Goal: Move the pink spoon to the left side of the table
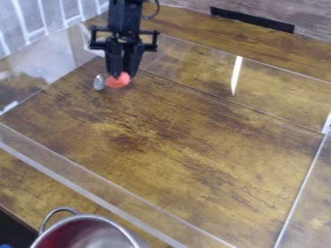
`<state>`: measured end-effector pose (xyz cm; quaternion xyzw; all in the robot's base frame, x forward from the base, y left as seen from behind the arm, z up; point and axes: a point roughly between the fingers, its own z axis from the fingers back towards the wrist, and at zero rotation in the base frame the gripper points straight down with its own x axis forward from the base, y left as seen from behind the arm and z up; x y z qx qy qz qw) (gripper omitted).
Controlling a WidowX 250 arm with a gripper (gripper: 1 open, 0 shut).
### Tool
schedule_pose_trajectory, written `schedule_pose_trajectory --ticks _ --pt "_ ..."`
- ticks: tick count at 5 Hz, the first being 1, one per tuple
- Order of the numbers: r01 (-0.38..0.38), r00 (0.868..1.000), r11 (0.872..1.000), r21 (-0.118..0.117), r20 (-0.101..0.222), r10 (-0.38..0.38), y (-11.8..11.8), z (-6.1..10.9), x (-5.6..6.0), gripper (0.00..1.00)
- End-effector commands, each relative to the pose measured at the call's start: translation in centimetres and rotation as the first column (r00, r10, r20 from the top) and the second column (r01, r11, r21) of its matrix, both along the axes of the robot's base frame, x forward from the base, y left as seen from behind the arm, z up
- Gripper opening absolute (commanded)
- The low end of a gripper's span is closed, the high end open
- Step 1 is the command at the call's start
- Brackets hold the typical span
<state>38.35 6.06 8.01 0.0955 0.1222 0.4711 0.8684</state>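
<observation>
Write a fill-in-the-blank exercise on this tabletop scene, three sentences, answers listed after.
1. The end effector grips the pink spoon by its ____ handle.
2. The spoon's silver bowl rests on the ____ wood-grain table.
3. At the bottom edge of the picture, outside the clear acrylic wall, stands a large ____ bowl.

Missing words: pink; brown; steel
</observation>
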Motion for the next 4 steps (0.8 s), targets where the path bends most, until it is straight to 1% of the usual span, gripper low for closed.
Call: schedule_pose_trajectory --ticks 1,2,4 --pt "0.044 0.992 0.999 0.0 0.12 -0.043 1.4 4.3 0.0 0.0" --pt "0.115 0.985 0.993 -0.02 0.133 -0.111 2.1 4.8 -0.2 0.0" --pt "0.143 0.984 0.989 -0.041 0.116 -0.137 2.1 1.7 0.3 0.0"
